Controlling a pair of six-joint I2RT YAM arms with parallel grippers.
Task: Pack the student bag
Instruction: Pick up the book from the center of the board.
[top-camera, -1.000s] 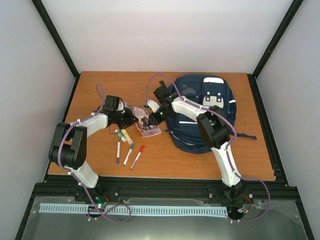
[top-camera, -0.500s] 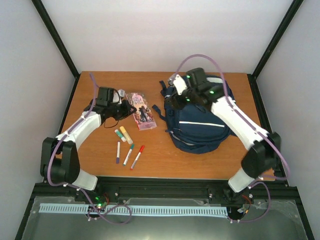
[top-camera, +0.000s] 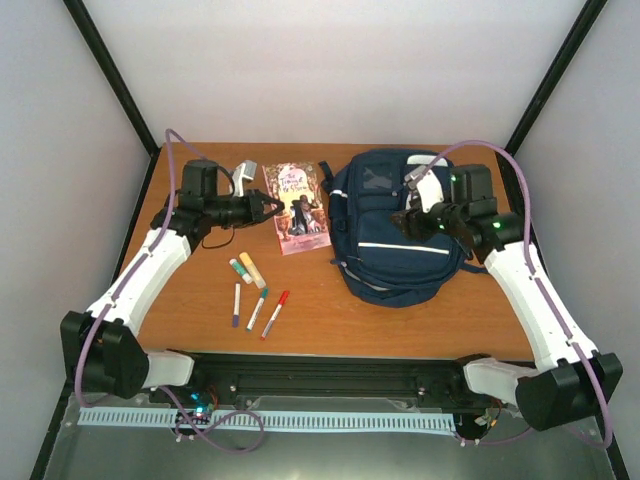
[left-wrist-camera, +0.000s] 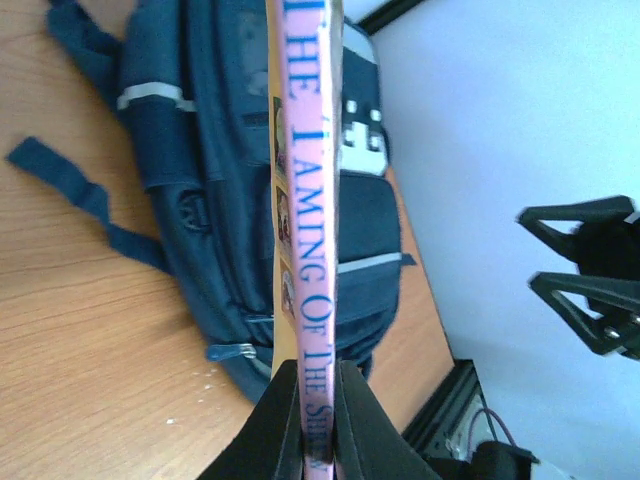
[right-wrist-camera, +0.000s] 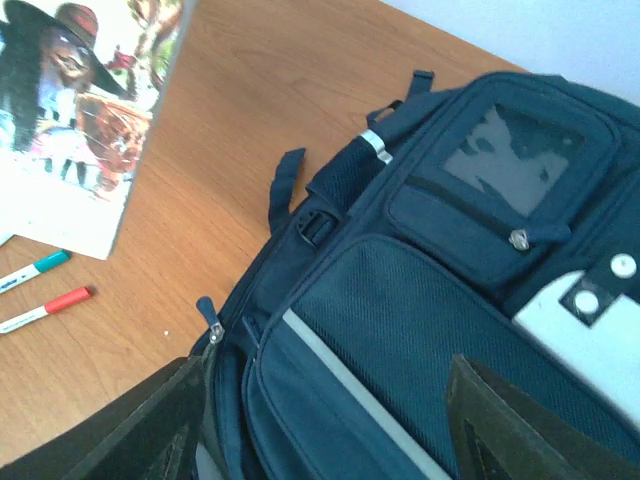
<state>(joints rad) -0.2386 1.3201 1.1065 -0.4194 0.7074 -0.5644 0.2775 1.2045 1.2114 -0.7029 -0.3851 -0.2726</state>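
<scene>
The student bag (top-camera: 395, 240), a navy backpack with white stripes and a pale patch, lies on the right half of the table. My left gripper (top-camera: 266, 208) is shut on the spine of a pink paperback book (top-camera: 298, 208) and holds it just left of the bag. In the left wrist view the spine (left-wrist-camera: 312, 250) runs up from between my fingers (left-wrist-camera: 272, 425), with the bag (left-wrist-camera: 200, 150) behind it. My right gripper (top-camera: 405, 222) is open and empty above the bag's front. In the right wrist view its jaws stand wide over the bag's front pocket (right-wrist-camera: 420, 300), near a zip pull (right-wrist-camera: 210, 325).
Several markers (top-camera: 255, 290) lie on the wooden table (top-camera: 200, 170) in front of the book; two show in the right wrist view (right-wrist-camera: 45, 305). The bag's straps (top-camera: 490, 272) trail to its left. Black frame posts and white walls ring the table.
My left gripper has taken the book off the table and moved it up. My right arm has swung from the bag's left side to over its right front.
</scene>
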